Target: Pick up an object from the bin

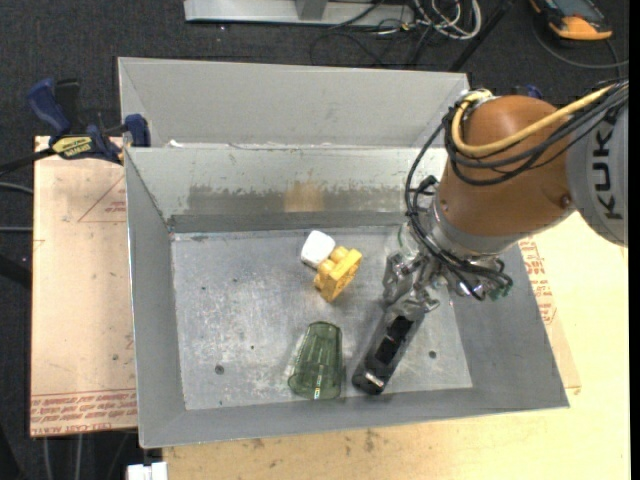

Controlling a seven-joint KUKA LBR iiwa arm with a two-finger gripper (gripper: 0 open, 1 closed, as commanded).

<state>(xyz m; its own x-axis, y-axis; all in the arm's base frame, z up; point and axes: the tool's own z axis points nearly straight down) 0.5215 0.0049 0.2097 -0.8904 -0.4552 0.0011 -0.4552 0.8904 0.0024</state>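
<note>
**A:** How far along is the pick?

**B:** Early, I'd say. Nothing is lifted yet. The gripper (410,286) hangs low in the right half of the bin (235,298), at the upper end of a black oblong object (382,356). That object lies flat on the floor and slants down toward the near wall

**A:** Does it have hold of that object?

**B:** I can't say it does. The object rests on the bin floor along its whole length. Whether the gripper is spread or closed I cannot tell, because its metal parts and the cables under the orange cover (500,168) run together from this angle

**A:** What else lies around it?

**B:** A green cup (317,362) lies on its side just beside the black object's lower end, to its left. A yellow block (337,271) and a white block (318,248) touch each other near the middle of the bin, left of the gripper and apart from it

**A:** So what is left to do?

**B:** Nearly all of it, as I judge it: take a firm grip, then raise the thing clear of the bin. The black object is nearest, so it seems the likely pick, but that is only my guess
</note>
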